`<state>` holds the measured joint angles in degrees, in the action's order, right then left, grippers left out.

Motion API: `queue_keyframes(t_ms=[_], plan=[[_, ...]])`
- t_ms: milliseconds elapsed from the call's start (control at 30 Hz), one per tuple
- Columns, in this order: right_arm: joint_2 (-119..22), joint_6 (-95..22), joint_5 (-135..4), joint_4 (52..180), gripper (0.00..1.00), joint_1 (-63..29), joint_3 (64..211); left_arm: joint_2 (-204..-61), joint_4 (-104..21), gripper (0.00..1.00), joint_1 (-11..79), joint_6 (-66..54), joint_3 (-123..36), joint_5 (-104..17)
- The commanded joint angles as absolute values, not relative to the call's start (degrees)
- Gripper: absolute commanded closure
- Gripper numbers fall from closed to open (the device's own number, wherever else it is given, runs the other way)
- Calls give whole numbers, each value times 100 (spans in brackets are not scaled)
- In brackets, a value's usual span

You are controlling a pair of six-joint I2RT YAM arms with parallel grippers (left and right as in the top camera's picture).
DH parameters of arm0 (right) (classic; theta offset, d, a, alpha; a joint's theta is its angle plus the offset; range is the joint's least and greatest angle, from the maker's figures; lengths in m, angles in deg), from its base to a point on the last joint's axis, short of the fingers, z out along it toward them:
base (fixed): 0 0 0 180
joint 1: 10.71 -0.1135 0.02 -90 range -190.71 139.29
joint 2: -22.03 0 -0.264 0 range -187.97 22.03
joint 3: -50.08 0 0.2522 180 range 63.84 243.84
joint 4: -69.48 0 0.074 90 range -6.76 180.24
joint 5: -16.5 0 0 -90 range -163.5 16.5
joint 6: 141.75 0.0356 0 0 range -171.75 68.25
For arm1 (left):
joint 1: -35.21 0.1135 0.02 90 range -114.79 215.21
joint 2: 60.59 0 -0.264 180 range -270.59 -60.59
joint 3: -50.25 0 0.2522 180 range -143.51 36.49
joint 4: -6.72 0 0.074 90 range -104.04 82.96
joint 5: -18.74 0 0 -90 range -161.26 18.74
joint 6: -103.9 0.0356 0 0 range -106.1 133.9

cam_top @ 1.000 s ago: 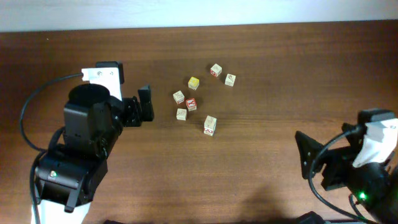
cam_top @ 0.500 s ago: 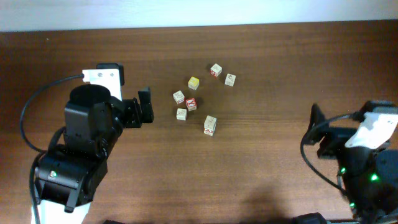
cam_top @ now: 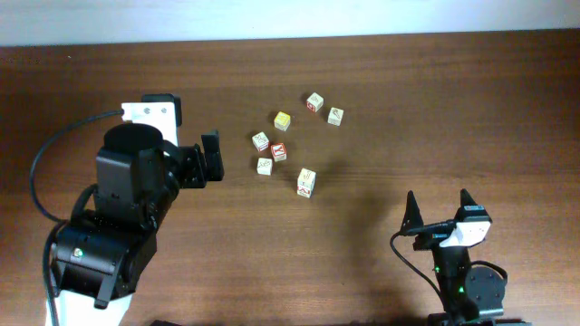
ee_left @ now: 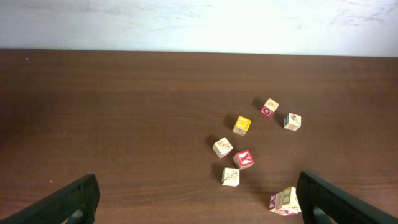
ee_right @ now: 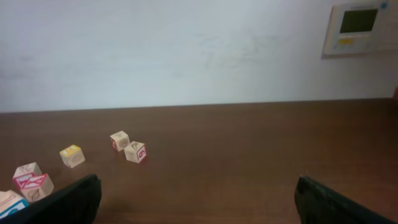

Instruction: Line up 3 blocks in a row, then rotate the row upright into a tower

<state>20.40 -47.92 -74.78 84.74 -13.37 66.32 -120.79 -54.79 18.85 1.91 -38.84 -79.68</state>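
Brown wooden bench (cam_top: pixel 435 109) below a white wall. The blocks (cam_top: pixel 278 151) lie scattered at upper centre of the overhead frame, in the same positions as one second earlier. The left end effector (ee_left: pixel 198 186) remains left of the group, fingers spread wide and empty. The right end effector (cam_top: pixel 438 204) has moved from the right edge to lower right of centre. Its fingers are spread, hold nothing, and sit well apart from the blocks.

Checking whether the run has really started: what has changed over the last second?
The right arm swung in from the right edge of the overhead view toward the bottom middle, and its open fingers now point toward the far side. Nothing was taken hold of or let go. The left arm and all the blocks stayed put.
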Motion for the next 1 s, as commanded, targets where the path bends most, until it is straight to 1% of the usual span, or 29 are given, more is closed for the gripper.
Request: queue_keyframes(t_ms=[0, 700, 833, 867, 967], plan=[[2184, -4835, -7563, 8762, 1, -1289, 6415, -12051, -5481, 1, 1887, 224, -3915, -8012], [2182, -4853, -7561, 8773, 1, -1289, 6415, -12051, -5735, 1, 1887, 226, -3915, -8038], [2182, -4853, -7561, 8773, 1, -1289, 6415, -12020, -5877, 1, 1889, 228, -3799, -8416], [2182, -4853, -7563, 8773, 1, -1289, 6415, -11944, -5848, 1, 1917, 291, -3705, -8471], [2182, -4853, -7563, 8773, 1, -1289, 6415, -11664, -5359, 1, 2108, 969, -3123, -8434]])
